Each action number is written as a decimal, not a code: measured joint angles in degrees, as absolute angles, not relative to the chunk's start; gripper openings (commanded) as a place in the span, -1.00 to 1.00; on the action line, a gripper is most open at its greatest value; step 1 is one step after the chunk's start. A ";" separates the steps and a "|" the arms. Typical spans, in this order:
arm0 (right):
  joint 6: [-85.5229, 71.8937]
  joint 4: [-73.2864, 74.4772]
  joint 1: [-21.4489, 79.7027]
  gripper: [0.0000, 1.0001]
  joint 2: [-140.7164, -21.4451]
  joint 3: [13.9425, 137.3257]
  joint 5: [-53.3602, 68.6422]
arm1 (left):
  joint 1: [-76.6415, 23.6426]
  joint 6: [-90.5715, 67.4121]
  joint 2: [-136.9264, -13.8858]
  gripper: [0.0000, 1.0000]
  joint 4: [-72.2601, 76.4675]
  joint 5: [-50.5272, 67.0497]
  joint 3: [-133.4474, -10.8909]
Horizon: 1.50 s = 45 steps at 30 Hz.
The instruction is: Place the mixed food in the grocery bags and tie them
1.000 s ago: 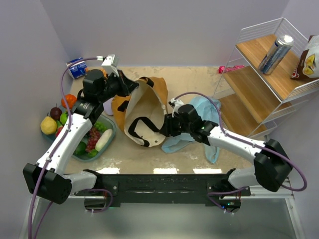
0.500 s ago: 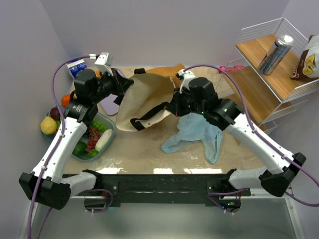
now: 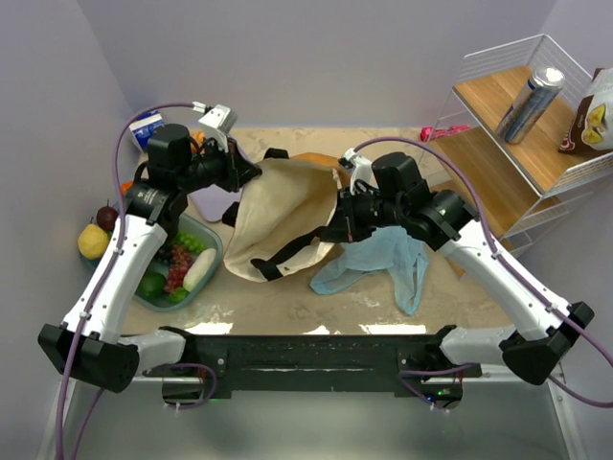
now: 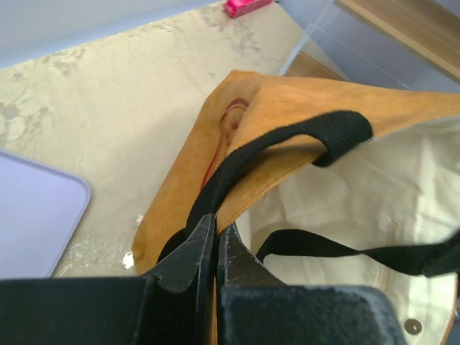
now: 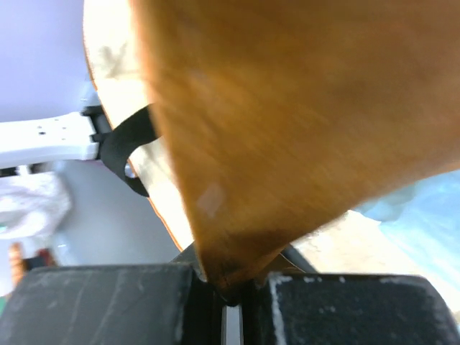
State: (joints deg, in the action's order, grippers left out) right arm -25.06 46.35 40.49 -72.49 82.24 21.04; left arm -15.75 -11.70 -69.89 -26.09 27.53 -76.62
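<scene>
left hand (image 3: 247,174) was closed tight, fingers together on the black handle (image 4: 287,140) and the left rim of the tote (image 3: 278,206). at the far left of the surface (image 3: 287,297), beside that arm, stood the tub (image 3: 215,261), holding grapes (image 3: 178,268), some green items and a pale oblong piece. a pear (image 3: 93,241) and a plum (image 3: 106,216) lay just outside its left wall.

the tote hung between the two hands and lifted at both ends. its open mouth was stretched along the line from one hand to the other, with the cream lining showing towards the near side. no food was visible inside it.

right hand (image 3: 337,217) was likewise shut, pinching a fold of the tote's tan fabric at the right end, as the wrist view confirmed. just beneath and to the right of it the blue plastic bag (image 3: 383,254) lay crumpled and flat, with no visible contents.

at the far right, the shelf rack (image 3: 479,153) carried a can (image 3: 532,91) and a snack packet (image 3: 599,115), well apart from the tote.

judgement: the fruit lay nearer the left arm and the shelf goods nearer the right. either hand would have to release its end to fetch them.
</scene>
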 measured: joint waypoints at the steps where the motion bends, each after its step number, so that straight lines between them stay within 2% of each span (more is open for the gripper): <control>1: -25.61 46.22 39.83 -0.94 -72.20 81.87 22.26 | -15.75 -11.49 -70.08 -1.00 -26.41 28.77 -77.30; 6: -29.28 44.03 35.09 -0.93 -71.00 81.67 29.71 | -15.77 -11.57 -70.83 -1.00 -26.89 37.30 -78.76; 11: -33.54 40.77 32.82 -0.81 -68.31 79.07 34.06 | -15.77 -11.29 -72.95 -1.00 -27.40 36.84 -78.56; 14: -33.58 42.19 32.95 -0.46 -67.85 78.15 32.80 | -15.77 -11.27 -74.08 -1.00 -26.09 34.94 -76.62; 15: -33.08 43.00 32.99 -0.11 -67.85 78.17 31.20 | -15.77 -11.29 -74.19 -1.00 -24.95 34.65 -75.35; 17: -32.10 45.32 32.97 0.23 -67.81 78.24 27.46 | -15.77 -11.35 -74.17 -1.00 -22.68 34.52 -72.71; 18: -31.46 46.39 32.97 0.50 -67.77 78.35 25.41 | -15.77 -11.38 -74.11 -1.00 -21.34 34.52 -71.53; 20: -30.48 48.58 32.95 0.66 -67.70 79.09 22.15 | -15.77 -11.51 -74.02 -1.00 -18.24 34.46 -68.90; 25: -27.59 55.09 32.93 0.79 -67.42 87.07 13.72 | -15.77 -12.51 -74.02 -1.00 -14.57 33.52 -66.72; 30: -25.76 61.21 32.97 0.97 -64.71 99.88 -2.48 | -15.77 -14.20 -74.41 -1.00 -11.57 34.33 -66.70; 37: -25.17 68.86 32.93 0.98 -63.88 113.84 -26.52 | -15.77 -15.49 -74.94 -1.00 -8.08 35.70 -64.95; 45: -23.86 71.94 32.75 0.97 -66.57 114.76 -44.16 | -15.77 -15.55 -74.87 -1.00 -7.03 36.12 -63.18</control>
State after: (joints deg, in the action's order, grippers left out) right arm -23.86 71.94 32.75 -66.57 114.76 -44.16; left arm -15.77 -15.55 -74.87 -7.03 36.12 -63.18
